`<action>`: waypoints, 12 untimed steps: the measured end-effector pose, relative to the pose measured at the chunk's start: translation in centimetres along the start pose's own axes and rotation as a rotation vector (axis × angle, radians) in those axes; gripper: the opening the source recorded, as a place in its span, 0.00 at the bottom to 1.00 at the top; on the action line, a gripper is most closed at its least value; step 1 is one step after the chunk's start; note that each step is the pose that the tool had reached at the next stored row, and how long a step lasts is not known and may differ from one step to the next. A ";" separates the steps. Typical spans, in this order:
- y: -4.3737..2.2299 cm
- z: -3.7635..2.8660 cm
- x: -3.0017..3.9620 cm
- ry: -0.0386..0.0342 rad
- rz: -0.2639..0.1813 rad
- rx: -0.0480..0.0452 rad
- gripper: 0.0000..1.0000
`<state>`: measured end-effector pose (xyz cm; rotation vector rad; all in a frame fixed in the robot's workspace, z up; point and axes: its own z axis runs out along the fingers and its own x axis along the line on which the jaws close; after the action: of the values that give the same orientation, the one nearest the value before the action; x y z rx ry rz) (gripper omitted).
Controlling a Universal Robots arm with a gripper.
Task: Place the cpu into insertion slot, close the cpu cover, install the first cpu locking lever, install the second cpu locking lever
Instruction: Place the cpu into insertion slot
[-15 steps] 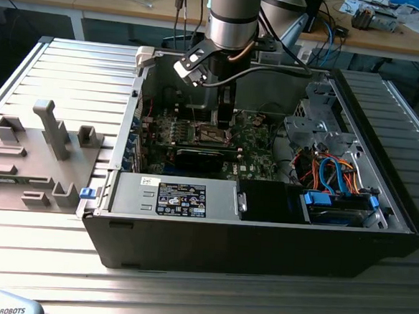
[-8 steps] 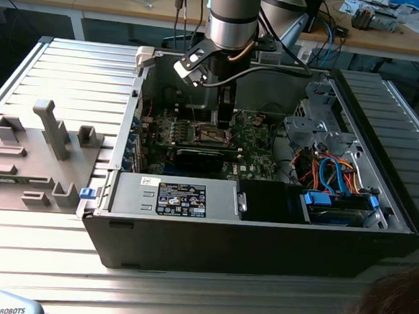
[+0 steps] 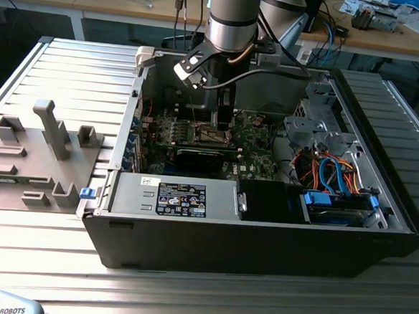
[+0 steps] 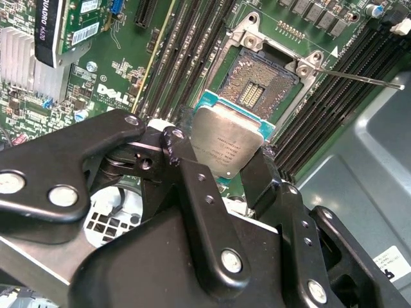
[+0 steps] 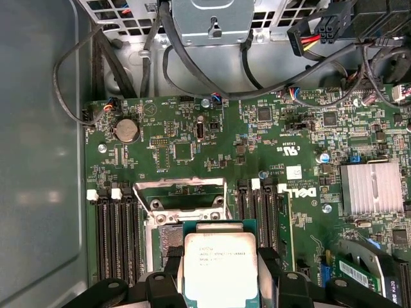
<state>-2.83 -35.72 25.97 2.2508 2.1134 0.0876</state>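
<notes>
My gripper point(image 4: 221, 160) is shut on the cpu point(image 4: 228, 144), a small square chip with a dull silver top, its black fingers point(image 4: 176, 144) pressing on two opposite edges. The chip hangs tilted just above the insertion slot point(image 4: 257, 90), whose bare contact field shows on the green motherboard point(image 4: 122, 70). In the first wrist view the cpu point(image 5: 220, 266) covers part of the insertion slot point(image 5: 168, 236). The silver cpu cover point(image 5: 183, 188) stands folded back from the slot. A thin locking lever point(image 4: 359, 77) sticks out to one side. In the exterior view the gripper point(image 3: 223, 118) reaches down into the open computer case.
Long black memory slots point(image 5: 115, 237) flank the socket on both sides. A long black card point(image 3: 202, 156) and a finned heatsink point(image 5: 372, 186) lie close by. A power supply point(image 3: 174, 196), blue and orange cables point(image 3: 338, 173) and case walls hem the board in. A grey fixture plate point(image 3: 37, 152) lies on the exterior view's left.
</notes>
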 end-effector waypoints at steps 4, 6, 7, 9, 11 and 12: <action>-0.04 0.58 -0.03 0.0000 0.000 0.0000 0.54; -0.09 1.12 -0.03 0.0000 0.000 0.0000 0.54; -0.09 1.14 -0.03 0.0000 0.000 0.0000 0.54; -0.09 1.18 -0.03 0.0001 0.000 0.0000 0.54; -0.09 1.22 -0.03 0.0000 0.000 0.0000 0.54; -0.10 1.24 -0.03 -0.0001 0.000 0.0000 0.54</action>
<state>-2.83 -35.75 24.72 2.2508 2.1134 0.0875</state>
